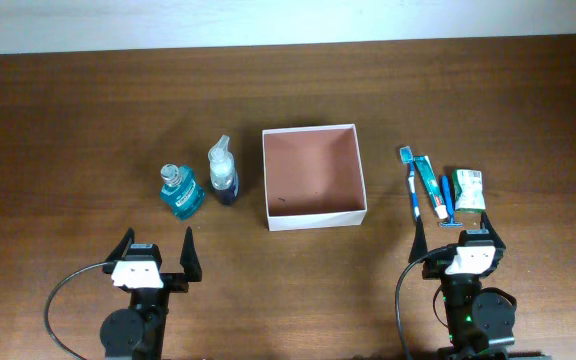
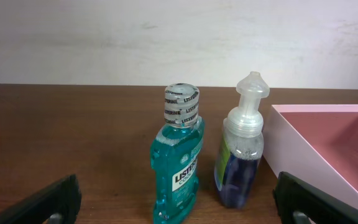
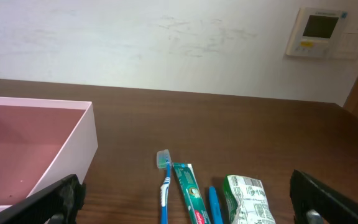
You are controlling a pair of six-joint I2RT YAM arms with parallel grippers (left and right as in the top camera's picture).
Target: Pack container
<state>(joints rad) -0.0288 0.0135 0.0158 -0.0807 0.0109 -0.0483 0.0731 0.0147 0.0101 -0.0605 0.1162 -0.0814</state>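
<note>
One container point(image 1: 311, 172), mid-table, open side up, white walls, reddish-brown floor. It's square, so no real long axis; its walls run nearly in line with the table point(image 1: 68, 120) edges, slightly skewed in overhead.

Left of it, two bottles, both upright:
- one teal mouthwash bottle point(image 1: 179, 191), sealed cap
- one clear pump bottle point(image 1: 224, 172) with dark blue liquid, just beside the mouthwash, between it and the container and apart from both

Right of it, four small items lying flat, close together, long ones pointing roughly toward and away from the arms:
- one toothbrush point(image 1: 411, 180), head at the far end
- one toothpaste tube point(image 1: 431, 185)
- one blue razor point(image 1: 449, 205)
- one white-green packet point(image 1: 469, 189)

Left gripper point(image 1: 158, 246) is at the near edge, facing the two bottles, fingers spread wide, nothing between them. Right gripper point(image 1: 458, 240) is at the near edge, just in front of the razor, fingers also spread wide and holding nothing. Both are well apart from the container
</note>
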